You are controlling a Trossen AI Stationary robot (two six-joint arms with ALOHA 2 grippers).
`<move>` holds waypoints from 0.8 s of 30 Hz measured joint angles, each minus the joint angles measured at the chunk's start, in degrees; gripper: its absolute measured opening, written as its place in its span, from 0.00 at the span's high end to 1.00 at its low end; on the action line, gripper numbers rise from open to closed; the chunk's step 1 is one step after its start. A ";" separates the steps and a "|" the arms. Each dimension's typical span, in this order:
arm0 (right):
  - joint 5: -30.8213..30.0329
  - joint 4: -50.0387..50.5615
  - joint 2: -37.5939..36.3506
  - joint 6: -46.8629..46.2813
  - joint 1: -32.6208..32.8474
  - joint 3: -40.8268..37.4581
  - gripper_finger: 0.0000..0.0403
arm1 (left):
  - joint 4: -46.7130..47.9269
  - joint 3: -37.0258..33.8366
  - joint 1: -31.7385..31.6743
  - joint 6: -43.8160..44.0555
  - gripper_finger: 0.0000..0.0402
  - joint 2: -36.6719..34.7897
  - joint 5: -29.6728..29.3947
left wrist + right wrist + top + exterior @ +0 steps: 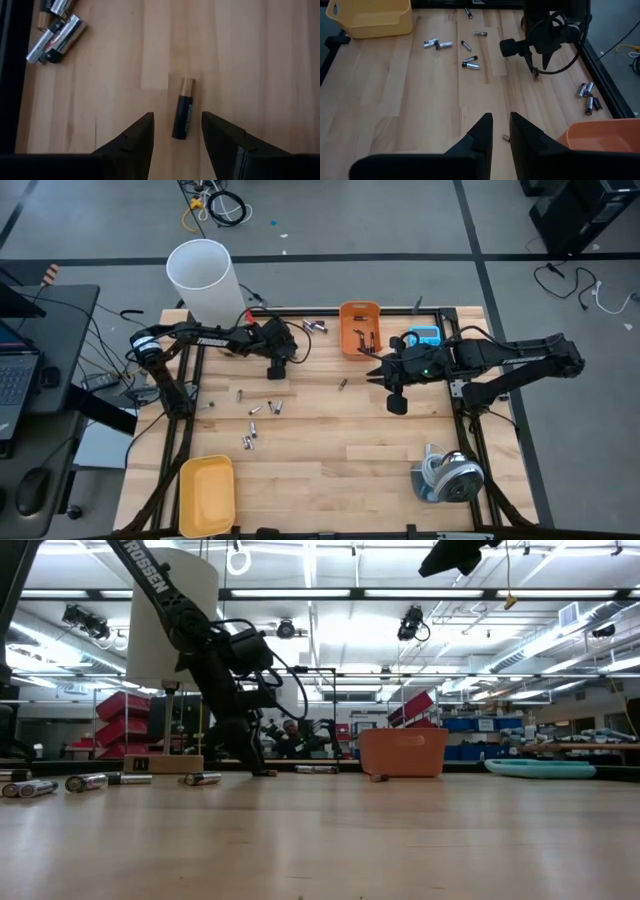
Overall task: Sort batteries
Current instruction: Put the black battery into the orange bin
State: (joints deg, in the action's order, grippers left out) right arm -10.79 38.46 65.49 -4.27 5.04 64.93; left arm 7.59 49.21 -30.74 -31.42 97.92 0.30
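The left gripper (276, 372) hangs low over the worktop (340, 450) near its far edge, toward the far left corner, jaws partly open and holding nothing. A black and copper battery (183, 115) lies flat on the wood between its two fingers (137, 140), apart from both. A small cluster of silvery batteries (57, 37) lies near that gripper, just beside the dark frame at the far edge. More loose batteries (252, 415) are scattered over the left half of the worktop, and one single cell (342, 384) lies near the middle, in front of the orange bin (359, 327) that stands at the far edge. The right gripper (501, 131) hovers above the wood in front of the orange bin, its jaws nearly together with a narrow gap and empty. A yellow bin (206, 495) sits at the near left corner, and a white cylinder (205, 280) stands at the far left corner
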 joint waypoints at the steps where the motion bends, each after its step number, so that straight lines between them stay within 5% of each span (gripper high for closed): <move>1: 0.00 0.08 0.00 0.00 0.01 0.00 0.87 | -0.44 0.00 0.00 0.01 0.58 0.25 0.01; 18: 0.24 0.14 0.00 -0.02 0.13 0.00 0.87 | -1.19 0.17 0.06 0.22 0.59 3.29 -0.26; 24: 0.24 0.13 0.00 -0.02 0.13 0.00 0.87 | -0.66 0.11 0.11 0.28 0.75 3.38 0.10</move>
State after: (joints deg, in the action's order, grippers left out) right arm -10.55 38.59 65.49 -4.29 5.17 64.93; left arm 6.93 49.32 -30.63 -31.14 101.30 0.39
